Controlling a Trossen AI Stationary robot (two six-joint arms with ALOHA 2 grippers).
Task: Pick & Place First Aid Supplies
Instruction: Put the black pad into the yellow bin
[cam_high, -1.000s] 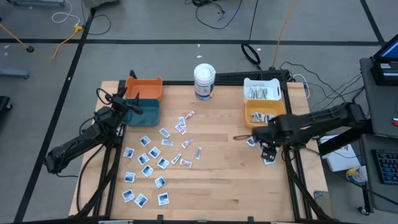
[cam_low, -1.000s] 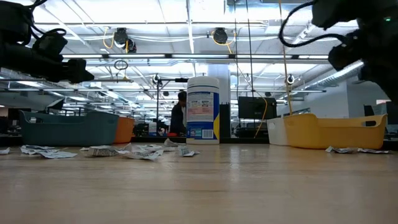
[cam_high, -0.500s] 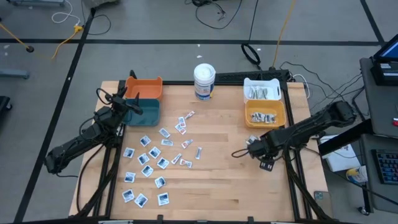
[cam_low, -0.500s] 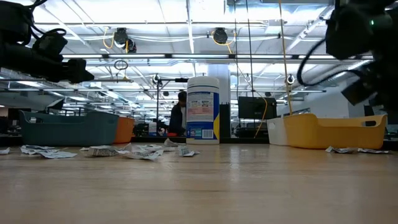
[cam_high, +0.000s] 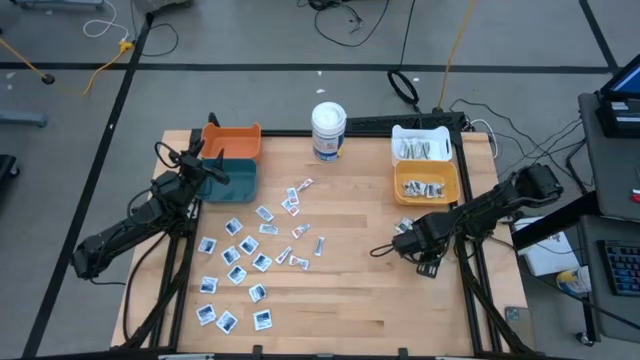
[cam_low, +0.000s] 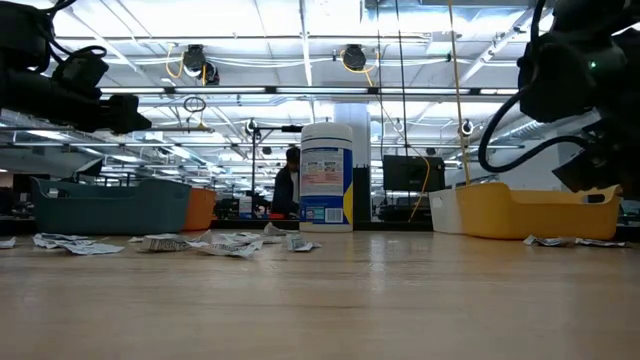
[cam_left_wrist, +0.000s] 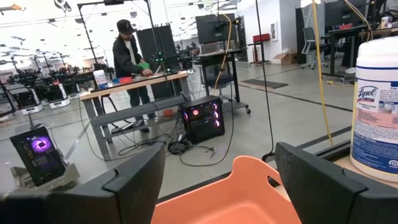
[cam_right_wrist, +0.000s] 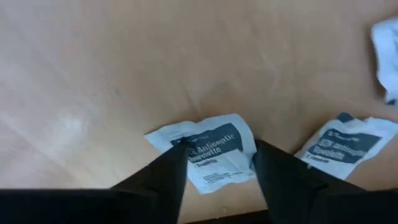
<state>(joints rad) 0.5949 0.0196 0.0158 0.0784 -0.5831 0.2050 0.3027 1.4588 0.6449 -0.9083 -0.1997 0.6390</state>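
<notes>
The first aid supplies are many small white-and-blue sachets scattered flat on the wooden table's left half (cam_high: 250, 260). A few more lie by the right edge. My right gripper (cam_high: 402, 243) points down at one of these, an antiseptic sachet (cam_right_wrist: 214, 152), and stands open with one finger on each side of it. A second sachet (cam_right_wrist: 345, 146) lies beside it. My left gripper (cam_left_wrist: 217, 180) waits open, held level above the orange bin (cam_left_wrist: 230, 199) at the far left. My right gripper comes at the antiseptic sachet from above, its fingertips (cam_right_wrist: 177, 155) at the sachet's two opposite edges. I cannot tell whether they touch it. The sachet lies flat on the table.
A white tub with a blue label (cam_high: 328, 130) stands at the far middle. Orange (cam_high: 232, 138) and teal (cam_high: 228, 178) bins sit far left. White (cam_high: 421, 146) and yellow (cam_high: 427, 183) bins with strips sit far right. A person (cam_left_wrist: 130, 62) works at a bench beyond the table.
My right gripper has come down toward the table and shifted toward the left and near edges, ending over the antiseptic sachet. The sachets have not moved.
</notes>
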